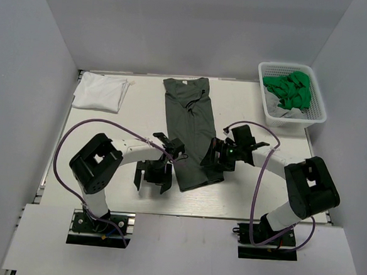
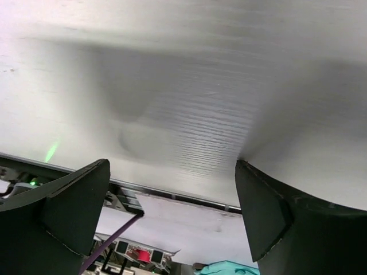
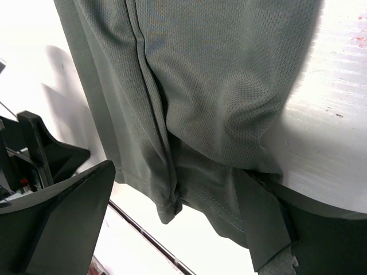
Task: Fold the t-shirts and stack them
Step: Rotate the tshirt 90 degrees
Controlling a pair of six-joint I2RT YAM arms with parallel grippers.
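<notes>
Olive-grey t-shirt (image 1: 188, 122), long narrow strip (wrinkled)

White table (image 1: 141, 109) enclosed by plain grey walls (image 1: 179, 24).

The olive-grey t-shirt (image 1: 189, 128) lies folded in a long strip; the white t-shirt (image 1: 100, 91) sits folded far left.

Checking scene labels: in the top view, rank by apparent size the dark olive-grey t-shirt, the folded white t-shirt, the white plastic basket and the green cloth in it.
1. dark olive-grey t-shirt
2. white plastic basket
3. folded white t-shirt and green cloth: too alike to rank.
</notes>
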